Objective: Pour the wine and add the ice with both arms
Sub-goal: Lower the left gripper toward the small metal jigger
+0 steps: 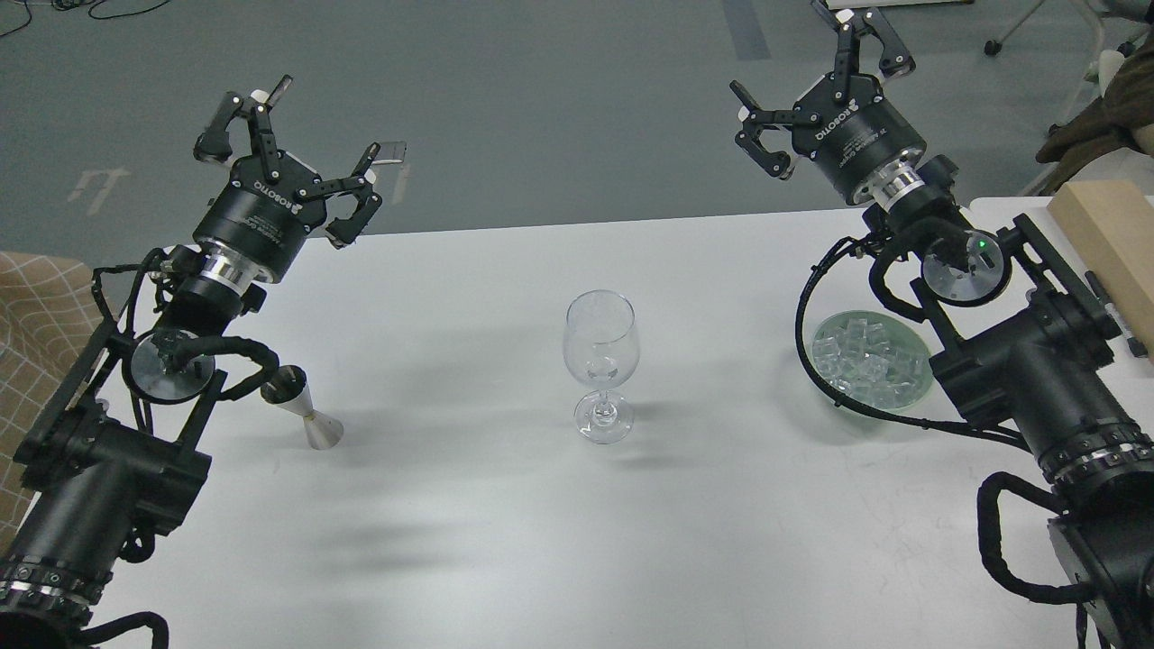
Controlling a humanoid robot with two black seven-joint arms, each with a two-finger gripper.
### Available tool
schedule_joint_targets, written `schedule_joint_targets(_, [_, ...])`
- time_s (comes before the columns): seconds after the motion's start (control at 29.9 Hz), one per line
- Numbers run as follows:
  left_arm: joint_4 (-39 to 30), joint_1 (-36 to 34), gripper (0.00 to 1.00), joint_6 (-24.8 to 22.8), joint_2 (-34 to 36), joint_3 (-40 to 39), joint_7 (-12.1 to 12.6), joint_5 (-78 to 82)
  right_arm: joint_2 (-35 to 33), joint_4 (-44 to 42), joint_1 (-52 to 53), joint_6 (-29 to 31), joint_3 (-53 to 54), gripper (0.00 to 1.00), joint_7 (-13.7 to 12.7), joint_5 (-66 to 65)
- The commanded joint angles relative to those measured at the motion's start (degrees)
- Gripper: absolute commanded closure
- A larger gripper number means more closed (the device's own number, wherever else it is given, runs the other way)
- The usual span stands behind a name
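Observation:
A clear wine glass stands upright in the middle of the white table. A steel jigger stands at the left, partly behind my left arm's cable. A green bowl holds the ice, many small clear cubes. No wine stream shows. My left gripper is open and empty, raised over the table's far left edge, well above the jigger. My right gripper is open and empty, raised beyond the far edge, behind the bowl.
A pale wooden box and a black pen lie at the right edge. A tan checked cloth is at the left, off the table. Grey floor lies beyond the far edge.

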Motion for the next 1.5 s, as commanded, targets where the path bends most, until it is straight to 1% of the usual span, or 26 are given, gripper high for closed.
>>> schedule_joint_targets(0.0, [-6.06,4.40,0.02,3.34,1.17,-2.26,1.80,-0.90,0.17,-0.06,-0.05,0.00,-0.01,0.00,0.00,0.00])
schedule_joint_targets(0.03, [-6.87,5.11,0.02,3.87,1.26,-2.62,2.33,-1.08,0.17,-0.06,-0.05,0.00,0.08,0.00,0.00,0.00])
schedule_joint_targets(0.07, [-8.61,6.42,0.02,4.83,1.60,-3.49,3.38,-1.52,0.17,-0.06,-0.05,0.00,-0.01,0.00,0.00,0.00])
schedule_joint_targets(0.13, [-10.29,7.57,0.02,5.89,2.05,-4.46,4.26,-2.14,0.17,-0.06,-0.05,0.00,-0.01,0.00,0.00,0.00])
schedule_joint_targets(0.2, [-13.97,10.20,0.02,8.52,2.31,-5.96,5.32,-3.98,0.17,-0.06,-0.05,0.00,-0.01,0.00,0.00,0.00])
schedule_joint_targets(0.27, [-16.53,12.31,0.02,10.63,2.40,-6.92,5.50,-5.21,0.17,-0.15,-0.05,0.00,-0.01,0.00,0.00,0.00])
schedule_joint_targets(0.4, [-20.14,15.13,0.02,12.66,2.22,-8.77,5.50,-6.80,0.35,-0.15,-0.05,0.00,-0.01,0.00,0.00,0.00])
schedule_joint_targets(0.5, [-23.65,18.64,0.02,13.71,2.14,-11.05,5.50,-8.73,0.35,-0.23,-0.05,0.00,-0.10,0.00,0.00,0.00])
schedule_joint_targets(0.53, [-23.66,18.65,0.02,13.72,2.14,-11.06,5.50,-8.73,0.35,-0.23,-0.05,0.00,-0.10,0.00,0.00,0.00])
schedule_joint_targets(0.6, [-25.59,20.93,0.02,14.07,2.05,-12.02,5.50,-9.43,0.35,-0.15,-0.05,0.00,-0.10,0.00,0.00,0.00])
schedule_joint_targets(0.84, [-32.53,31.73,0.02,13.98,0.56,-14.05,5.41,-10.93,0.43,-0.15,-0.05,0.00,-0.10,0.00,0.00,0.00])
schedule_joint_targets(0.94, [-33.77,35.86,0.02,13.80,-1.29,-14.57,5.41,-11.02,0.78,-0.15,-0.22,0.00,-0.10,0.00,0.00,0.00])
schedule_joint_targets(1.14, [-34.30,39.30,0.02,13.63,-4.54,-15.02,5.50,-11.10,0.87,-0.06,-0.31,0.00,-0.10,0.00,0.00,0.00])
schedule_joint_targets(1.27, [-35.08,39.74,0.02,13.63,-5.86,-15.37,5.50,-11.10,0.87,-0.06,-0.22,-0.05,-0.10,0.00,0.00,0.00])
schedule_joint_targets(1.34, [-36.31,40.97,0.02,13.54,-6.30,-15.28,5.50,-11.10,0.87,-0.15,-0.31,-0.05,-0.10,0.00,0.00,0.00])
schedule_joint_targets(1.47, [-36.67,42.46,0.02,13.54,-7.62,-14.93,5.58,-11.19,0.87,-0.23,-0.31,-0.05,-0.10,0.00,0.00,0.00])
